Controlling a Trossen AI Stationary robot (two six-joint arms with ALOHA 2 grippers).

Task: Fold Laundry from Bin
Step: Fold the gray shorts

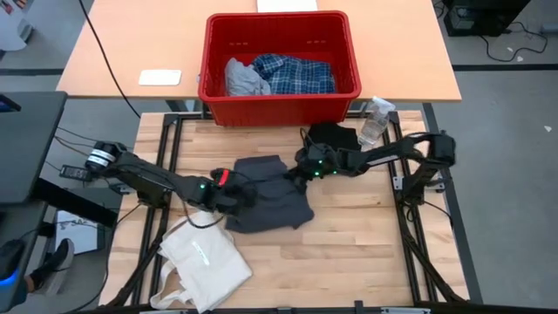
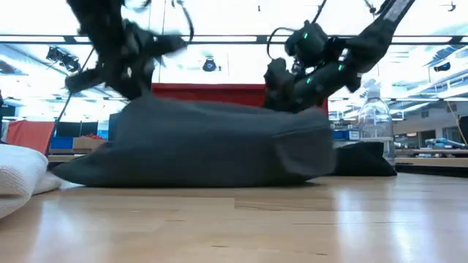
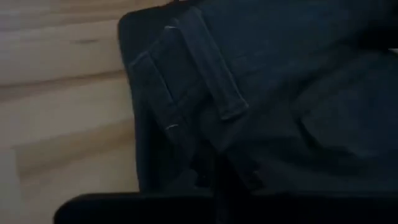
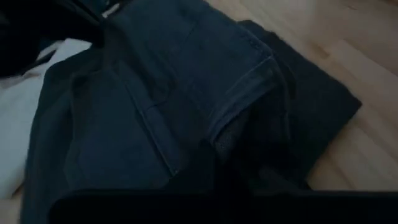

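The dark grey garment [image 1: 272,202] lies rumpled mid-worktop [image 1: 366,253], just near of the red bin [image 1: 279,100], its long axis running left to right between the arms. The left claw [image 1: 228,185] is pinched tight on its left edge; the right claw [image 1: 305,168] is pinched tight on its far right corner. Both arms reach low and inward, so the cloth spans between them, probably ready to be spread or folded. More laundry [image 1: 283,74] waits in the bin.

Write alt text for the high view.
Both grippers, left and right, are shut on opposite edges of a dark grey garment on the wooden table. Behind it stands a red bin holding plaid and grey laundry.
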